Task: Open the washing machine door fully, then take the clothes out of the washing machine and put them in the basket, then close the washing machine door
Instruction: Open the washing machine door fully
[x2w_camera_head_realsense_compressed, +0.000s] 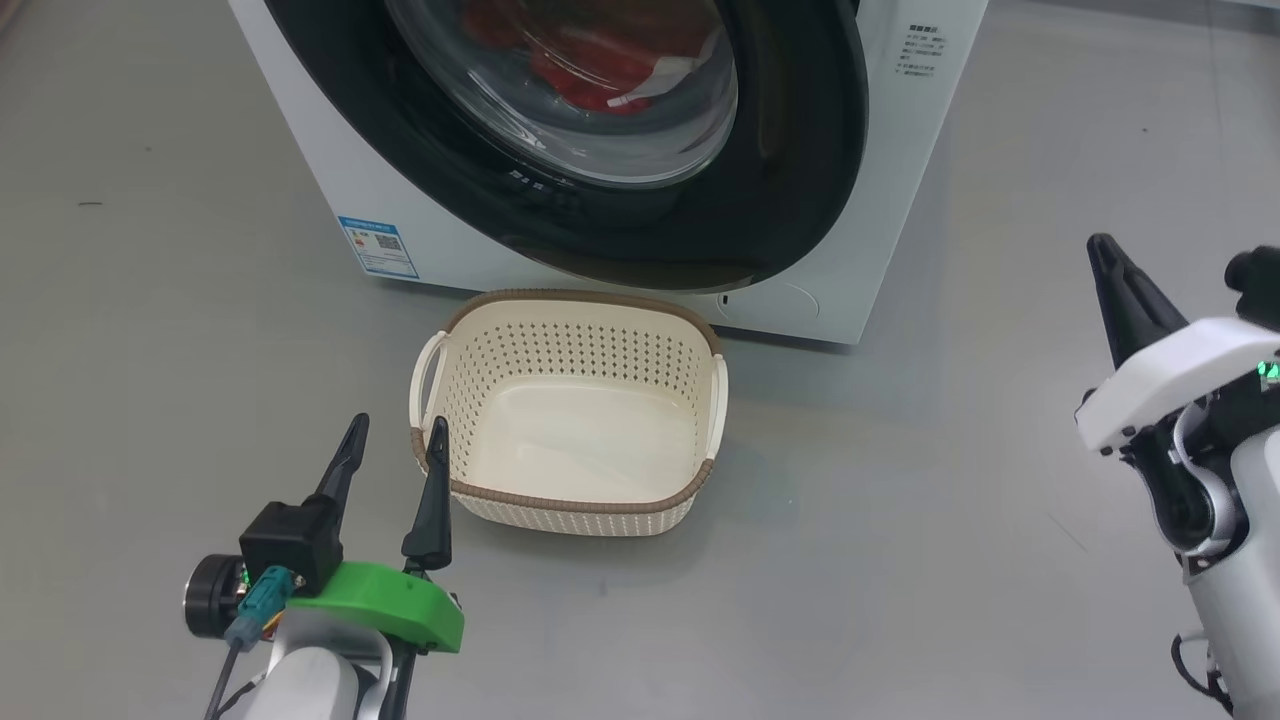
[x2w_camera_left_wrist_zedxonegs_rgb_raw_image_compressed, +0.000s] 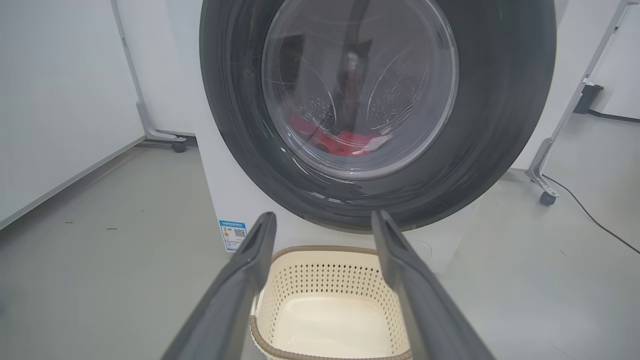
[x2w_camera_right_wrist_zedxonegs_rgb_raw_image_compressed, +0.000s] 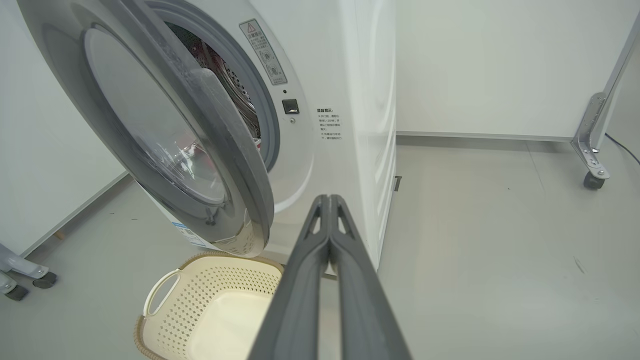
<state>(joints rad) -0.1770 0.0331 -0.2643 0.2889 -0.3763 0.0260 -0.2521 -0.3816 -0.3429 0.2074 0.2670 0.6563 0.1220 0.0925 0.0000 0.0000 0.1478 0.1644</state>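
The washing machine (x2w_camera_head_realsense_compressed: 330, 170) stands at the top of the head view, its black round door (x2w_camera_head_realsense_compressed: 800, 150) swung partly away from the front; in the right wrist view the door (x2w_camera_right_wrist_zedxonegs_rgb_raw_image_compressed: 165, 135) stands ajar with a gap at its right side. Red clothes (x2w_camera_head_realsense_compressed: 600, 70) show through the glass, also as clothes (x2w_camera_left_wrist_zedxonegs_rgb_raw_image_compressed: 345, 142) in the left wrist view. The cream basket (x2w_camera_head_realsense_compressed: 570, 505) sits on the floor before the machine, with nothing in it. My left gripper (x2w_camera_head_realsense_compressed: 395, 435) is open beside the basket's left rim. My right gripper (x2w_camera_head_realsense_compressed: 1100, 245) is shut, off to the right, holding nothing.
Grey floor (x2w_camera_head_realsense_compressed: 900, 520) lies all around the basket. White wall panels and a wheeled metal frame leg (x2w_camera_right_wrist_zedxonegs_rgb_raw_image_compressed: 592, 175) stand to the machine's right, another castor (x2w_camera_left_wrist_zedxonegs_rgb_raw_image_compressed: 177, 146) to its left. A black cable (x2w_camera_left_wrist_zedxonegs_rgb_raw_image_compressed: 590, 212) runs along the floor.
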